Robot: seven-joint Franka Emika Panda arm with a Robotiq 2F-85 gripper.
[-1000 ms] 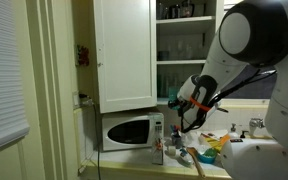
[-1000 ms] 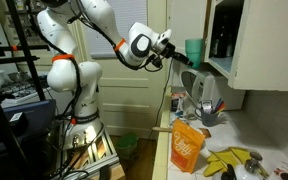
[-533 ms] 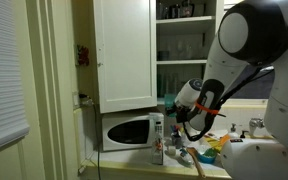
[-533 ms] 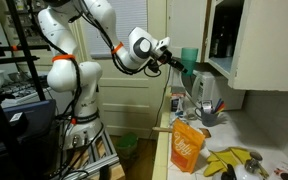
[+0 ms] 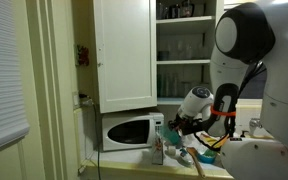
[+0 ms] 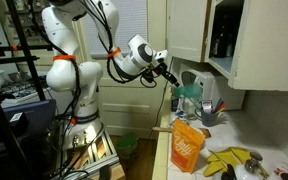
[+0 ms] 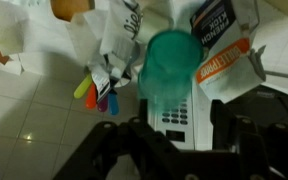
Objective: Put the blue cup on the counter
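My gripper (image 6: 176, 80) is shut on the small teal-blue cup (image 6: 188, 93) and holds it in the air above the pale counter (image 6: 269, 140), below the open cabinet. In an exterior view the cup (image 5: 168, 128) hangs beside the microwave, just above the cluttered counter (image 5: 189, 172). In the wrist view the cup (image 7: 170, 62) sits between my dark fingers (image 7: 176, 118), over a white keypad device (image 7: 174, 118) and the tiled counter (image 7: 34, 115).
An orange bag (image 6: 187, 146) and yellow rubber gloves (image 6: 230, 160) lie on the counter. A holder with utensils (image 6: 210, 106) stands behind the cup. A microwave (image 5: 129, 131) stands under the open cabinet (image 5: 184, 45). Markers (image 7: 94, 96) and packets (image 7: 224, 45) lie below.
The gripper has come down and away from the cabinet shelf with the cup, from shelf height to just above the counter clutter.
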